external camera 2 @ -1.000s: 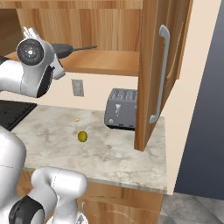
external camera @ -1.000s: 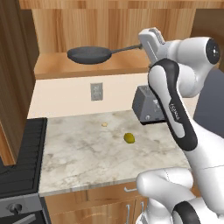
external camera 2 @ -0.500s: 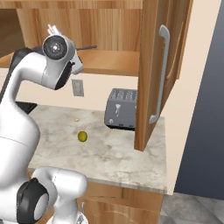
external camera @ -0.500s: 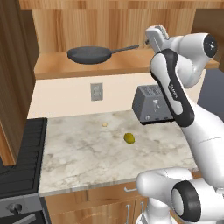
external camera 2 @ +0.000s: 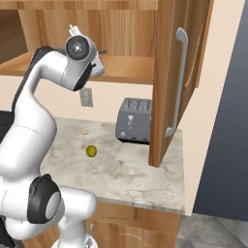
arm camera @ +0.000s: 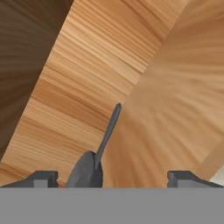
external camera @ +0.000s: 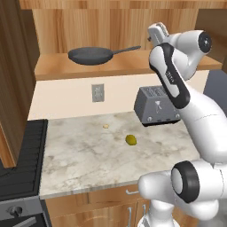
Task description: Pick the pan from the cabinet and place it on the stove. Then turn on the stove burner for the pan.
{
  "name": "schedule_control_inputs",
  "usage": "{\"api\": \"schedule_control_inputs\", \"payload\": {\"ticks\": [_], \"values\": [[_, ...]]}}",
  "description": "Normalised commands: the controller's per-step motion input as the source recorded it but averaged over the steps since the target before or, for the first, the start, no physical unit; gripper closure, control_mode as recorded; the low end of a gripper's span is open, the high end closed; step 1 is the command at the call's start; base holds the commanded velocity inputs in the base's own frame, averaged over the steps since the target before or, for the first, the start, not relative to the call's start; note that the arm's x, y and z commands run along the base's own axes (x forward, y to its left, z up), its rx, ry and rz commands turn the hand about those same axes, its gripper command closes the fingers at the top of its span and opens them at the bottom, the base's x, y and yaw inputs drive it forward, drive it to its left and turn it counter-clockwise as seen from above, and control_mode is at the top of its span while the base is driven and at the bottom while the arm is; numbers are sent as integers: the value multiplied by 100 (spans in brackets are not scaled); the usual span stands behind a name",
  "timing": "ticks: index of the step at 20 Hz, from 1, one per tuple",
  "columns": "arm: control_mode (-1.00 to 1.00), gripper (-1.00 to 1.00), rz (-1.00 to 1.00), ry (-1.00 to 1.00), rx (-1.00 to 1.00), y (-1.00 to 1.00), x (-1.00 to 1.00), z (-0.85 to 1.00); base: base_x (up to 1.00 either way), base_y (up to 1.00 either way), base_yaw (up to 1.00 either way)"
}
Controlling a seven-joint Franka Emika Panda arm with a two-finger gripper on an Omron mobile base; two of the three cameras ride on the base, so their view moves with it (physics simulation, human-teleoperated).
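Arm's swung closer; gripper (arm camera: 112,177) wide open, empty, pan (external camera: 90,55) handle seemingly running lengthwise away ahead of its fingertips.

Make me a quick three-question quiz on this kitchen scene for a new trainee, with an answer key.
1. True or false: the pan sits on the stove.
2. The gripper is: A) open, B) shut on the pan's handle.
3. What grey appliance stands on the counter?

Key:
1. False; it rests on the cabinet shelf.
2. A.
3. The toaster.
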Motion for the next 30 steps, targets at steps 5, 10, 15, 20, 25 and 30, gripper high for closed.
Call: {"api": "schedule_control_inputs", "payload": {"ticks": [5,10,15,20,25,30], "values": [[-100,-100,-1,0,2,-2,41,-2,0,0,0],[-100,-100,0,0,1,0,32,-7,0,0,0],[-100,-100,0,0,0,0,30,-9,0,0,0],[-100,-100,0,0,0,0,30,-8,0,0,0],[-100,-100,0,0,0,0,34,-9,0,0,0],[-100,-100,0,0,0,0,34,-10,0,0,0]]}}
